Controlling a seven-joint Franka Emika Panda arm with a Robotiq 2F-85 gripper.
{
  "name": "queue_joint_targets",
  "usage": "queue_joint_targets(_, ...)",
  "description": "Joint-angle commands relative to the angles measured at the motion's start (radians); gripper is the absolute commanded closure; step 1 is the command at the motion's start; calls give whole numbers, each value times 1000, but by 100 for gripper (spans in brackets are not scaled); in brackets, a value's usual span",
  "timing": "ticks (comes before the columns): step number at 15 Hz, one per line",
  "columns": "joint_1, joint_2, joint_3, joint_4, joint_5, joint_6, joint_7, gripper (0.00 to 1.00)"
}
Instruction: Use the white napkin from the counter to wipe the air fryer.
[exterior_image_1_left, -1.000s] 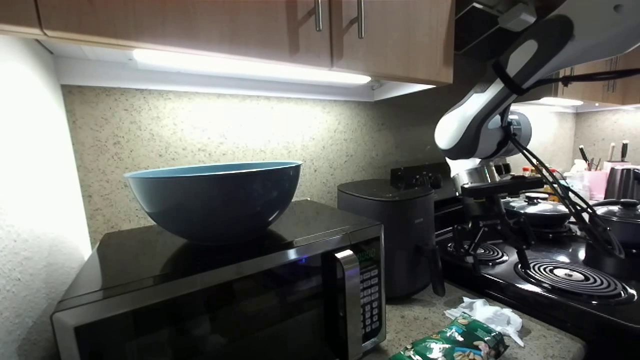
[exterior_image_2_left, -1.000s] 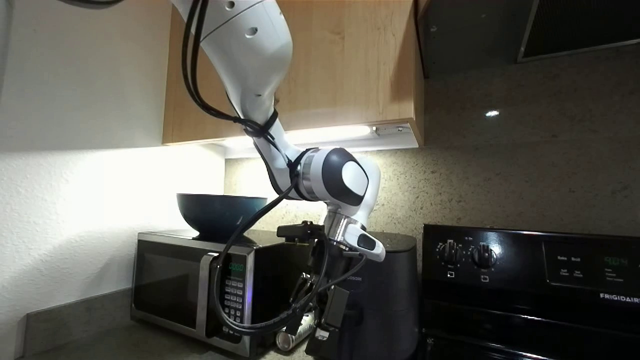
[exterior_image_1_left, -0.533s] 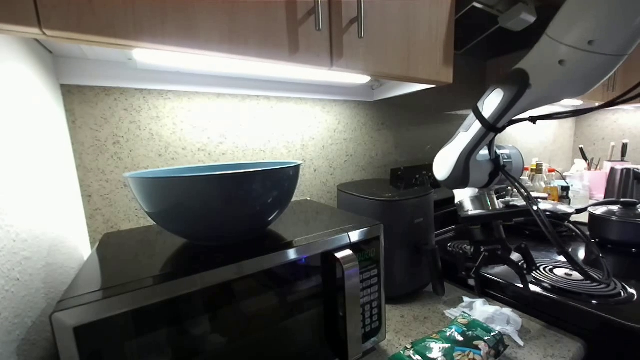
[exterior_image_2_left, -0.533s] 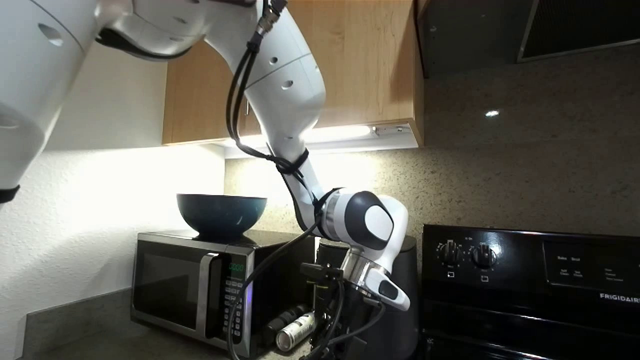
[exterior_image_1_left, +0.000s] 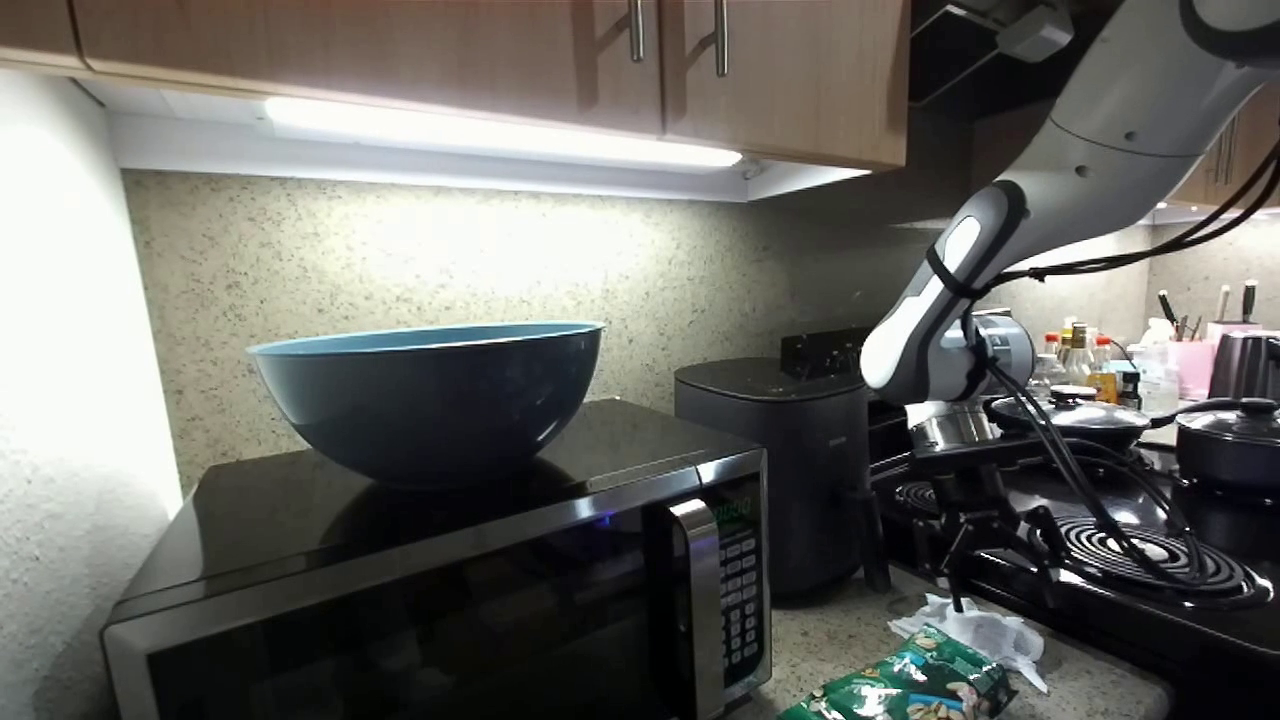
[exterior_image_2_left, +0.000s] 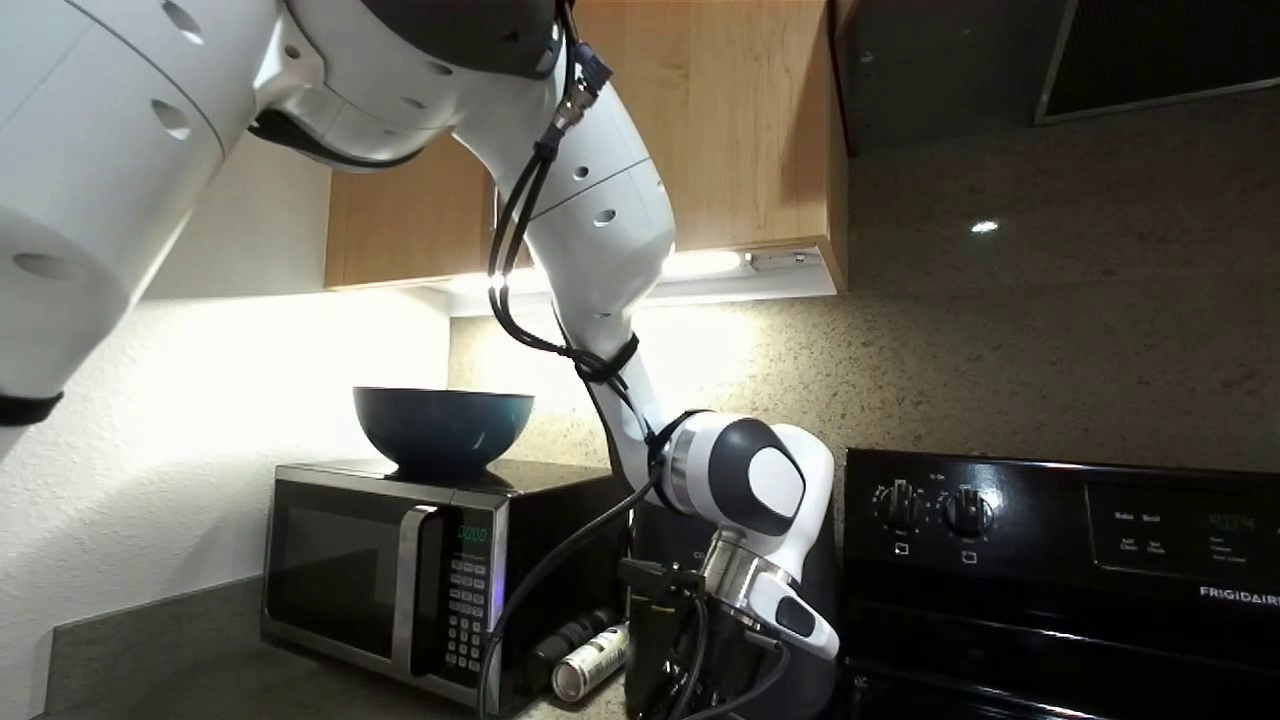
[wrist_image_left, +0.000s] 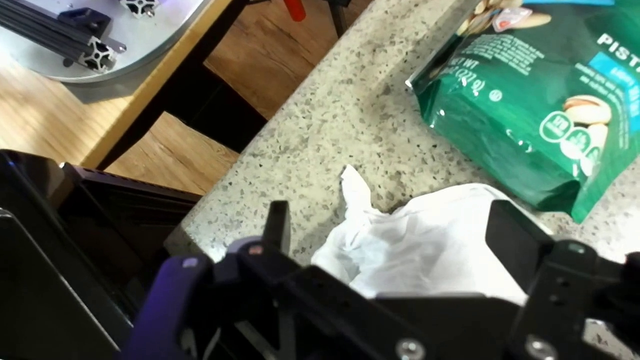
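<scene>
Napkin (wrist_image_left: 425, 245), wht., crumpled, qty 1: on counter (wrist_image_left: 310, 150), just beside grn. packet (wrist_image_left: 520, 120). Claw (wrist_image_left: 395, 232), qty 1: jaws wide apart, over napkin; touching or not, can't tell. Air fryer (exterior_image_1_left: 780, 490), blk., qty 1: upright on counter, btwn. microwave (exterior_image_1_left: 420, 610) & stove (exterior_image_2_left: 1050, 590). Bowl (exterior_image_1_left: 430, 400), blue, qty 1: atop microwave.

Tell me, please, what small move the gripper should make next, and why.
I'd probably lower the gripper slightly: in the wrist view its jaws stand open, much of the white napkin showing between them, ungripped on the counter.
</scene>
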Motion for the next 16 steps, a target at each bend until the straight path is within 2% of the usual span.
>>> queue_joint_targets(1, 9, 27, -5, 1, 3, 130, 8, 6)
queue_joint_targets(2, 10, 35, -3, 2, 6, 170, 6, 26)
queue_joint_targets(5, 6, 53, 1, 6, 24, 230, -5, 47)
queue_joint_targets(9, 3, 63, -3, 16, 31, 206, 10, 74)
queue_joint_targets(13, -8, 55, -7, 18, 57, 174, 4, 98)
queue_joint_targets(16, -22, 42, -7, 15, 97, 160, -8, 100)
